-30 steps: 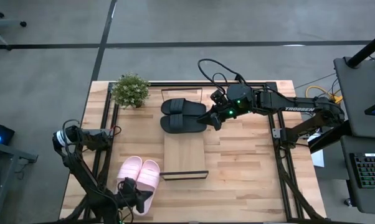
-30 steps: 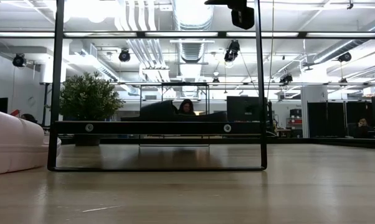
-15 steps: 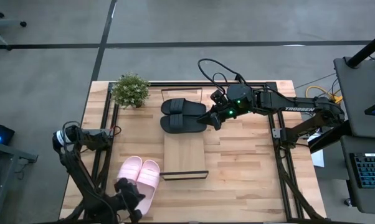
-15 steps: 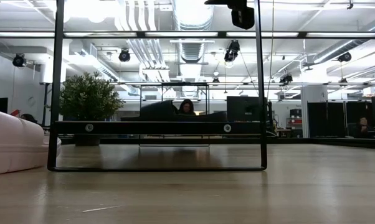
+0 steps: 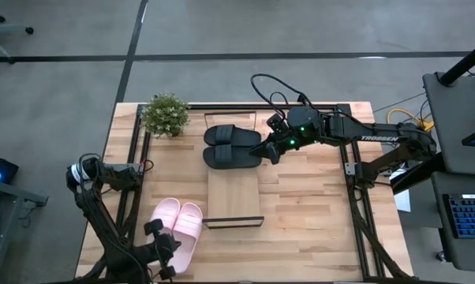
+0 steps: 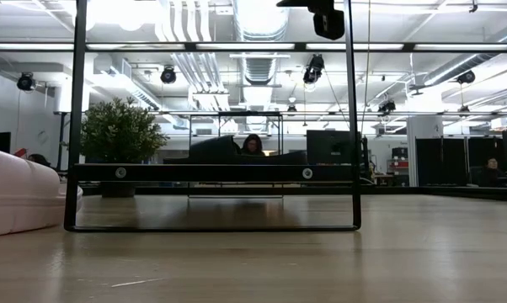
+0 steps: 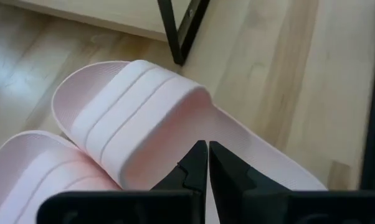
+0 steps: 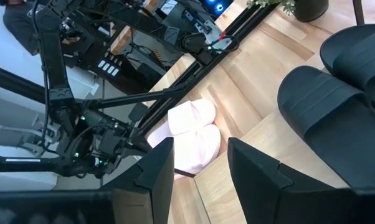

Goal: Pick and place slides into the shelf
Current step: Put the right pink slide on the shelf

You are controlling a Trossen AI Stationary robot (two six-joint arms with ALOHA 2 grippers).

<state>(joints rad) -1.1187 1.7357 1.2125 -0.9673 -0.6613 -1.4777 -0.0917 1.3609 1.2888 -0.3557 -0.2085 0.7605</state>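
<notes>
The left gripper (image 7: 207,163), fingers pressed together, holds nothing over the soft pale pink slides (image 5: 178,222); the right gripper (image 5: 271,150) hangs partly open beside the matte black slides (image 5: 231,146) on the light-wood shelf (image 5: 233,196)

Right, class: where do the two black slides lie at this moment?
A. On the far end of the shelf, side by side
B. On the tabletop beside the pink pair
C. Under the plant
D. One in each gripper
A: the black slides lie side by side on the far end of the shelf, the open right gripper beside them.

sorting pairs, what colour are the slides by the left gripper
Pale pink slides; clearest in the left wrist view.
</notes>
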